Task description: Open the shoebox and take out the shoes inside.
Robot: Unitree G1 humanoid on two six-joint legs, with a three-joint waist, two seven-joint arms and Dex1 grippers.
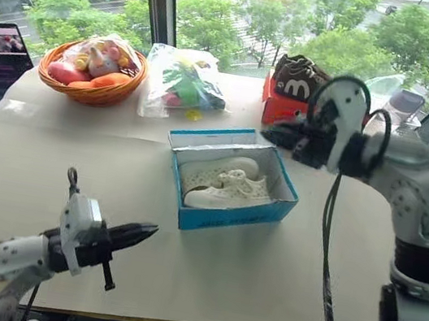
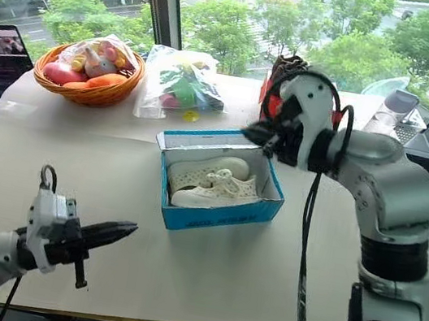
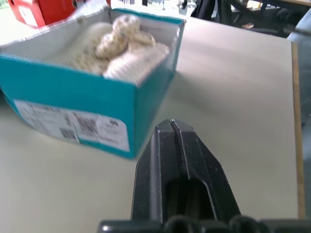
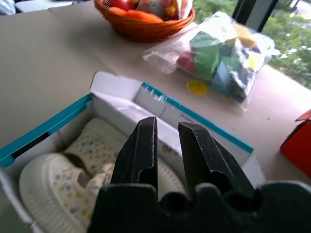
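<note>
Shoebox [image 1: 231, 181] sits open on the bench [image 1: 46, 182], no lid on it, both shoes [image 1: 227, 186] lying side by side inside, so I judge the step in hand is the pick. My right end effector [image 4: 166, 150] hovers just above the box's far rim, pointing nearly level, leftward over it, fingers parted by a narrow gap with nothing between them; the shoes are right below and slightly toward me. To do it well: open wider, drop straight in clear of the cardboard wall, pinch one shoe across its upper, lift vertically so the box doesn't drag. My left end effector [image 1: 132, 235] is closed and empty, box ahead of its tip, available to brace it. Beyond the right end effector: red box [image 1: 283, 106] with dark shoes [image 1: 299, 76], toy bag [image 1: 182, 81], fruit basket [image 1: 92, 67]; none block the descent.
</note>
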